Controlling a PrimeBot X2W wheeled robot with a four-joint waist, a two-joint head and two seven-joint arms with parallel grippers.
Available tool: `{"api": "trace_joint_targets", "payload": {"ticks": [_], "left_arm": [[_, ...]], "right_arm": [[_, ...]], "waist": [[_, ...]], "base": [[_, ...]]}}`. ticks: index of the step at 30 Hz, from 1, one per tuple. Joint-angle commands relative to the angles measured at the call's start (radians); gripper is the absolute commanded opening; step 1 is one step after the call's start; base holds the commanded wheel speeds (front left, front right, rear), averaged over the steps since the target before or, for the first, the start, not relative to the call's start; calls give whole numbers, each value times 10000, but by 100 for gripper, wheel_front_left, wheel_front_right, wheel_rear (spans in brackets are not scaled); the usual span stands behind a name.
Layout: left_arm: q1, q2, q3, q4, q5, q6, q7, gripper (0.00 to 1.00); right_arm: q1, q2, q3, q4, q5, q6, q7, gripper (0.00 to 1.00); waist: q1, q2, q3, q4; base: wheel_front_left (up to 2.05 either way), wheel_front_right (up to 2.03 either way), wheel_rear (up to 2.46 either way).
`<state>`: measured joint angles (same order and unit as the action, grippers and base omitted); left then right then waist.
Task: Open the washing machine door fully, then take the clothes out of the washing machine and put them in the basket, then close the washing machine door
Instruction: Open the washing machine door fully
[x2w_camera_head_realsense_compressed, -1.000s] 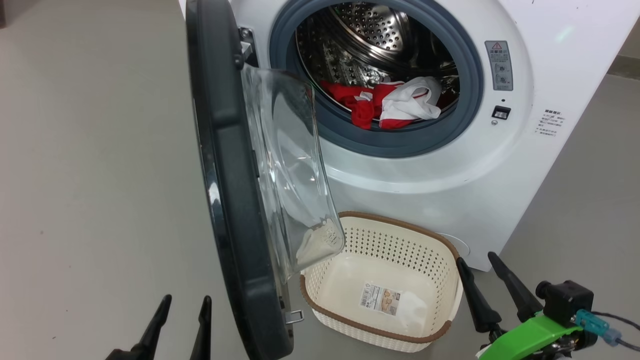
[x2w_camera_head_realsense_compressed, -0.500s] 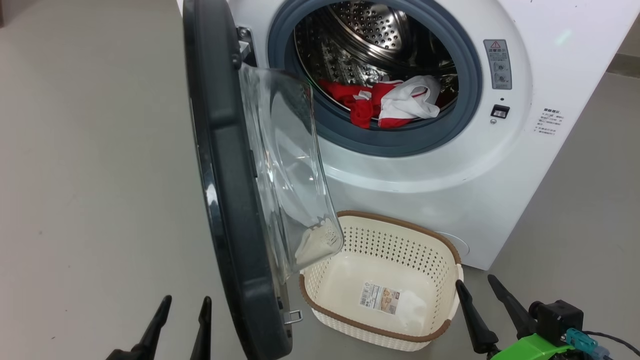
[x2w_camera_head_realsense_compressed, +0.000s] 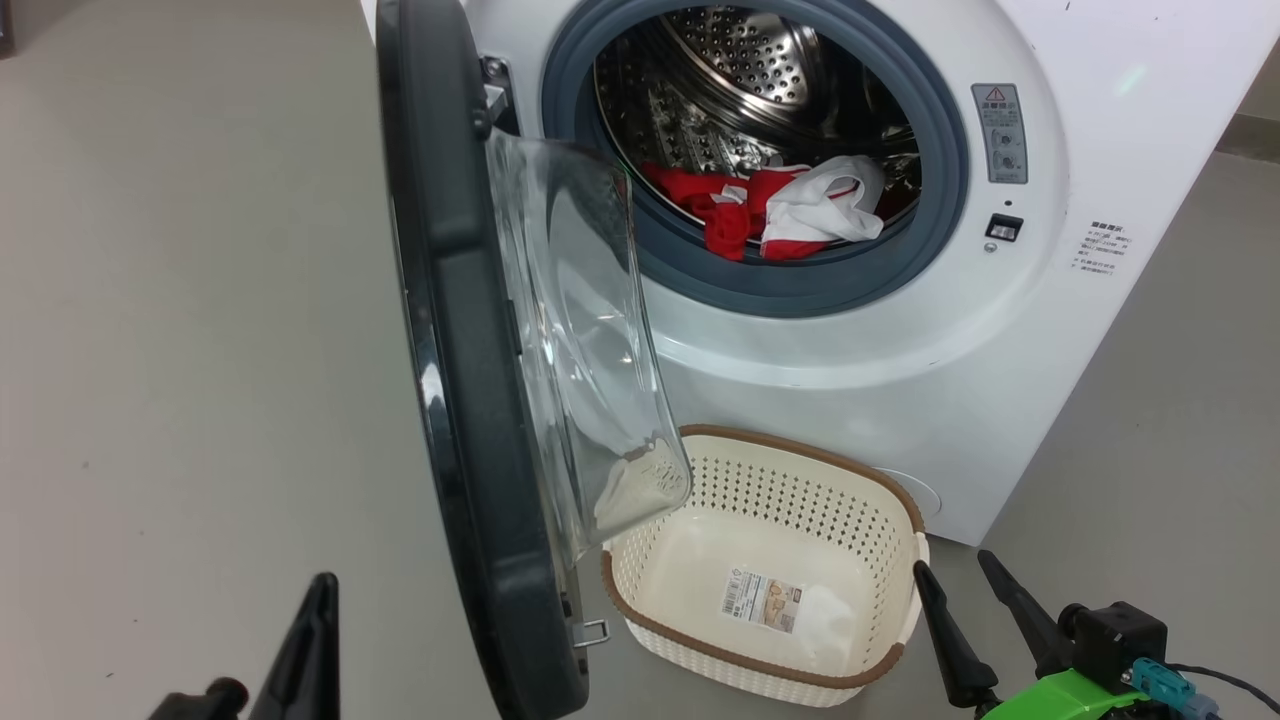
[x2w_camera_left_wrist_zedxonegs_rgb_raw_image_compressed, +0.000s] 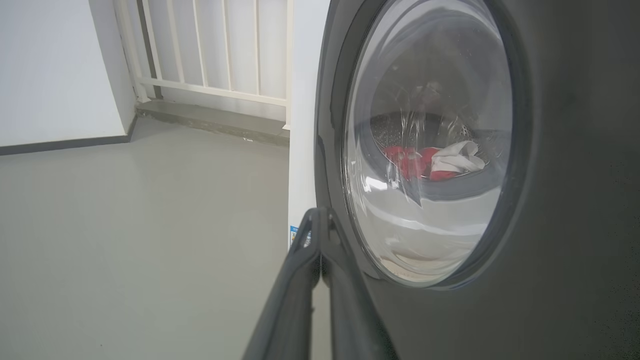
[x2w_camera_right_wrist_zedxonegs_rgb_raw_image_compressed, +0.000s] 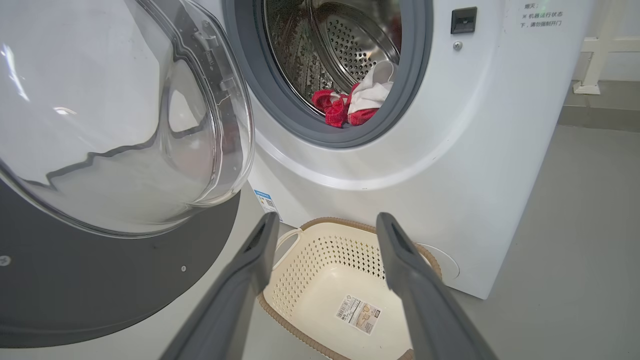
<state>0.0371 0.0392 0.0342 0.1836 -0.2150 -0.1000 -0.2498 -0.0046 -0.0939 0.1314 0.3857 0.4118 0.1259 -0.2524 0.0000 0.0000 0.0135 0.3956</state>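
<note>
The left claw (x2w_camera_left_wrist_zedxonegs_rgb_raw_image_compressed: 319, 220) has snapped shut on nothing, lower left, beside the door (x2w_camera_head_realsense_compressed: 450, 300) (edge-on, running top to bottom). The right claw (x2w_camera_head_realsense_compressed: 952, 565) gapes empty, lower right. Clothes (x2w_camera_head_realsense_compressed: 770, 205) lie inside the washing machine (x2w_camera_head_realsense_compressed: 900, 350), upper centre.

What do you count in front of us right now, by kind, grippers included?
washing machine: 1
washing machine door: 1
basket: 1
heap of clothes: 1, garments can't be counted
grippers: 2, left gripper, right gripper
Total: 6
</note>
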Motion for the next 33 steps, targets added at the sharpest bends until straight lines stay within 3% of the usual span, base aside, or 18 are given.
{"api": "trace_joint_targets", "payload": {"ticks": [1, 8, 16, 23, 27, 33], "left_arm": [[-445, 110, 443, -370, -127, 19, -120, 0], [-667, 110, 851, -1219, -567, -34, -120, 0], [-1026, 110, 532, -4076, -1115, 117, -120, 0], [-750, 110, -1210, -6084, -1054, 71, -120, 0], [-384, 110, -2875, -6011, -1015, -41, -120, 0], [-184, 110, -3983, -4973, -1437, -1, -120, 0]], "right_arm": [[-67, -53, 166, -232, -131, 48, -93, 100], [-53, -17, 139, -253, -186, 48, -93, 100], [-36, -35, 99, -258, -247, 48, -93, 100], [-59, -59, 117, -282, -325, 48, -93, 100], [-76, -74, 126, -275, -389, 48, -93, 100], [-93, -65, 162, -257, -442, 48, -93, 100]], "waist": [[0, 0, -11, 11], [0, 0, -30, 32], [0, 0, -49, 41], [0, 0, -18, -20], [0, 0, 0, -66], [0, 0, 13, -125]], "base": [[0, 0, 0], [0, 0, 0], [0, 0, 0], [0, 0, 0], [0, 0, 0], [0, 0, 0]]}}
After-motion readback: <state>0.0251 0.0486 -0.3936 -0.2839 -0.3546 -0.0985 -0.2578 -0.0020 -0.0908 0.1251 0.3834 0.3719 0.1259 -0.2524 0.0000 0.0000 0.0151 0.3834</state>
